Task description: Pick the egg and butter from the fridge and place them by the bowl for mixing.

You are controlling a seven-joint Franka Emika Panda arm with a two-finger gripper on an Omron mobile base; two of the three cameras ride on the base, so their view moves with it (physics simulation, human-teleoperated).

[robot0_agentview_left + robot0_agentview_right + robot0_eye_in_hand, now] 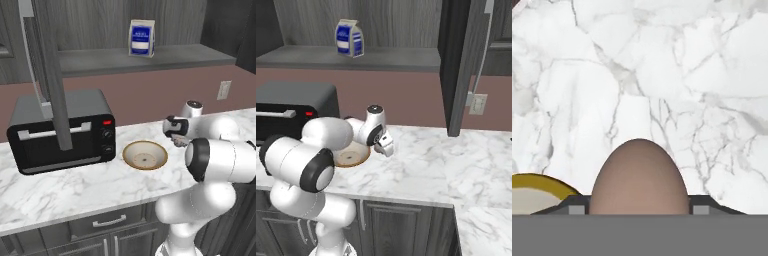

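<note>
carton [141, 38]: blue-and-white front with a label on the shelf, print too blurred to read
toaster oven [62, 131]: red spot and 2 dark knobs on its panel, no legible marks
wall outlet [224, 90]: blank, no lettering
readable text: none

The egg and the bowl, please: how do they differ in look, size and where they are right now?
The egg is a plain brownish oval, while the bowl is tan with a darker rim and pale inside. The egg is much smaller than the bowl. The egg is gripped between the gripper's fingertips above the marble counter, whereas the bowl rests on it beside the black toaster oven. Both have rounded shapes.
</note>
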